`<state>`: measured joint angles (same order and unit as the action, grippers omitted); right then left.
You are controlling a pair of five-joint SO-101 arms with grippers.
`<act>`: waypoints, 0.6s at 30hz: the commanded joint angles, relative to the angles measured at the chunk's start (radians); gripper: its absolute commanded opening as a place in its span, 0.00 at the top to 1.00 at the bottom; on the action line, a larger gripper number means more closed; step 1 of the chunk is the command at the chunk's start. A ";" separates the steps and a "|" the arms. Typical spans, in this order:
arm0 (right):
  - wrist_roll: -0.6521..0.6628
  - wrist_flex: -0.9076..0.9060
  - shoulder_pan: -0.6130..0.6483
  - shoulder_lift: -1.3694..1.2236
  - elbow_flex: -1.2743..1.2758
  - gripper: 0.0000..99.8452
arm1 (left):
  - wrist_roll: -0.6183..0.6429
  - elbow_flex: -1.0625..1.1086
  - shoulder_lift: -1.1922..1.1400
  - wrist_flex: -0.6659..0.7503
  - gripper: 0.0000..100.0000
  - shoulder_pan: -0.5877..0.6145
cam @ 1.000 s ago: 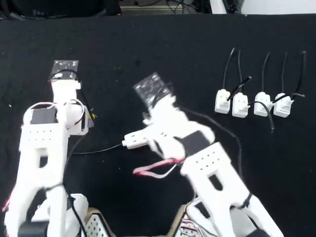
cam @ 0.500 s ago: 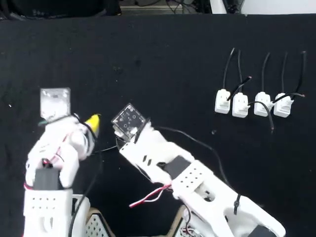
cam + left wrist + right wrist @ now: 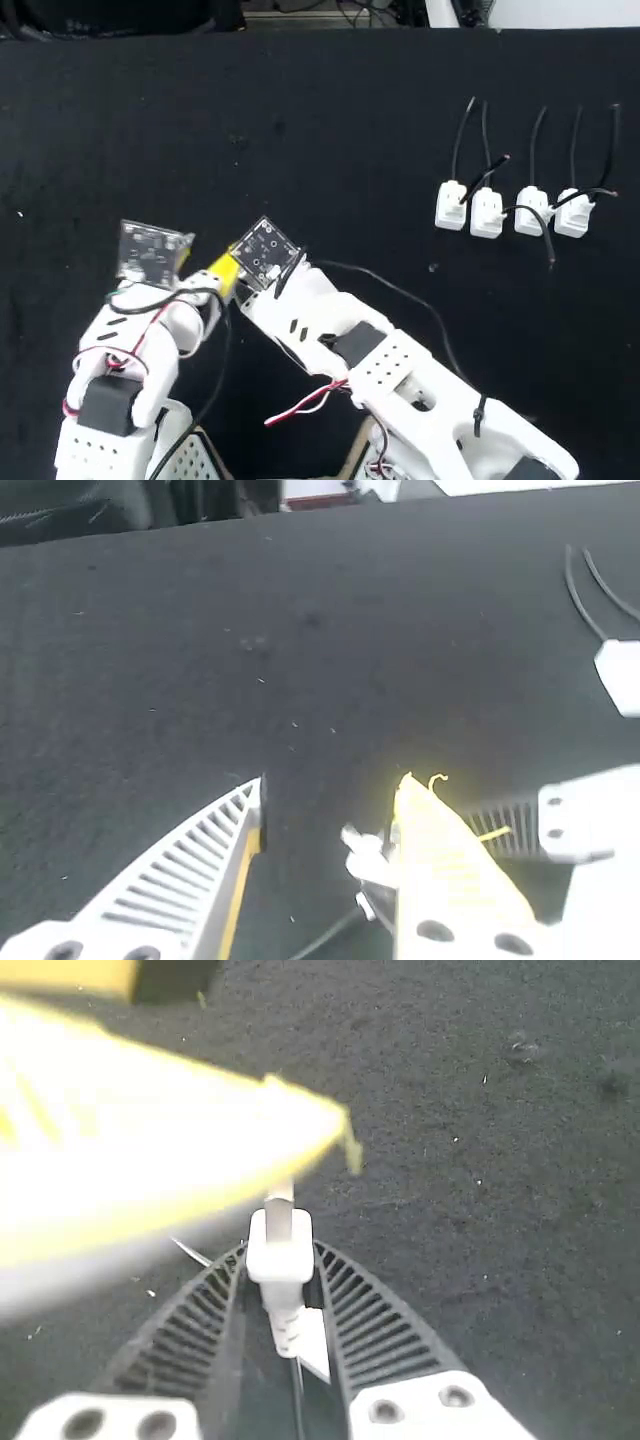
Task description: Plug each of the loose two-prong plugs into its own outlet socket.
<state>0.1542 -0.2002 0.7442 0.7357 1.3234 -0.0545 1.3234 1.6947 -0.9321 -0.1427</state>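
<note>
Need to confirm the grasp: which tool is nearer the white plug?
Right. The right tool is shut on the plug; the left tool, open, has its yellow finger close beside it.

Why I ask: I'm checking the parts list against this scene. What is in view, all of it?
Table: one, black, under everything.
Sockets: four, white, in a row on the table's right side, black wires trailing from them.
Plug: one, white, held between the right gripper's fingers.
Left gripper: one, with one white and one yellow finger, open, close beside the plug.
Right gripper: one, white, shut on the plug.
</note>
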 commanded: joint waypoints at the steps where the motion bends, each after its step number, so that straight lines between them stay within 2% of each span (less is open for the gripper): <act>1: -0.011 0.028 0.012 0.039 -0.015 0.99 | -0.063 0.019 0.011 -0.006 0.78 -0.042; 8: -0.011 0.026 0.012 0.041 -0.019 0.99 | -0.130 0.105 0.014 -0.002 0.78 0.021; 13: -0.011 0.021 0.012 0.041 -0.021 0.99 | -0.129 0.140 0.015 0.000 0.78 0.073; 18: -0.011 -0.114 0.012 0.093 -0.067 0.99 | -0.129 0.156 0.015 0.000 0.78 0.097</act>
<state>0.1557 -0.2263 0.7472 0.7357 1.3249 -0.1726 1.4691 1.7146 -0.9367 -0.0690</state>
